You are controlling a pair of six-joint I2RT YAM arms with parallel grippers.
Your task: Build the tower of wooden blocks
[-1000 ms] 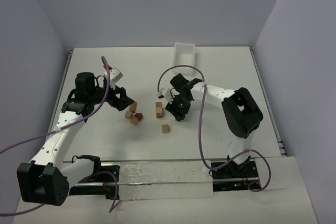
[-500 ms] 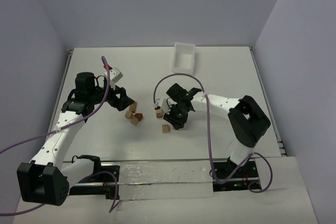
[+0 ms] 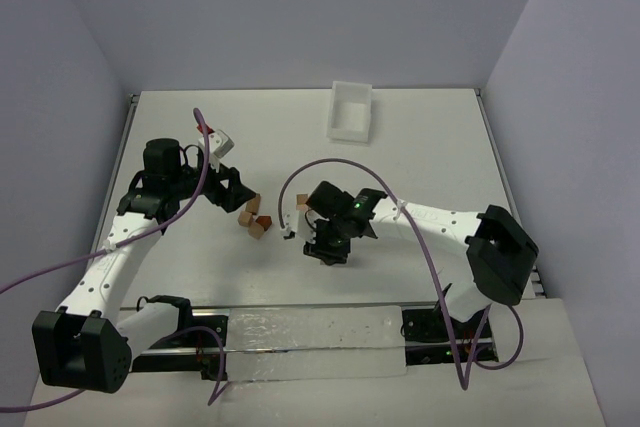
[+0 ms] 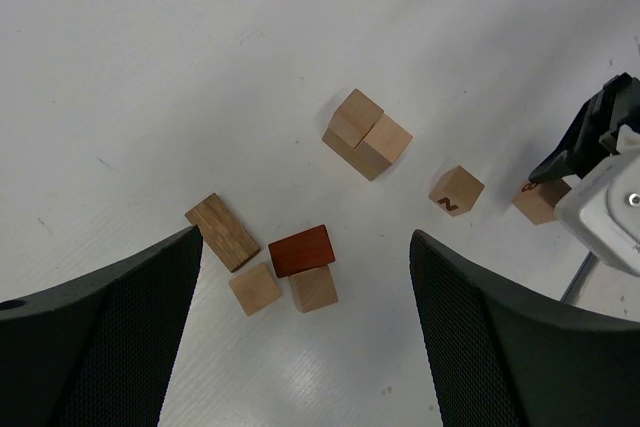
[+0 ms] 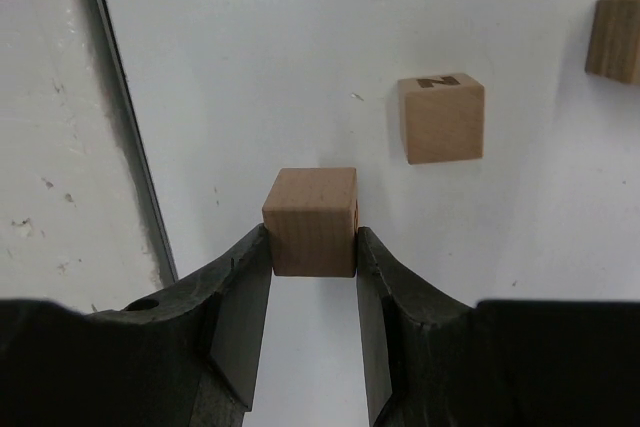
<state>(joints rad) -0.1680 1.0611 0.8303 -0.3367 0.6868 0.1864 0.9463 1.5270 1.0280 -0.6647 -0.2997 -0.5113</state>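
Clamping one tan cube (image 5: 310,222) are the right jaws, while the left jaws gape above four blocks (image 4: 300,250).

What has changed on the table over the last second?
The right gripper swung away from the middle blocks toward the near edge, carrying the cube it had closed on. The left gripper stayed open above its cluster of blocks. The lettered cube and the white tray did not move.

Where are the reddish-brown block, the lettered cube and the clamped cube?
reddish-brown block (image 4: 301,251), left wrist view, top face.
lettered cube (image 5: 441,122), right wrist view, plain face.
clamped cube (image 5: 311,222), right wrist view, facing side.
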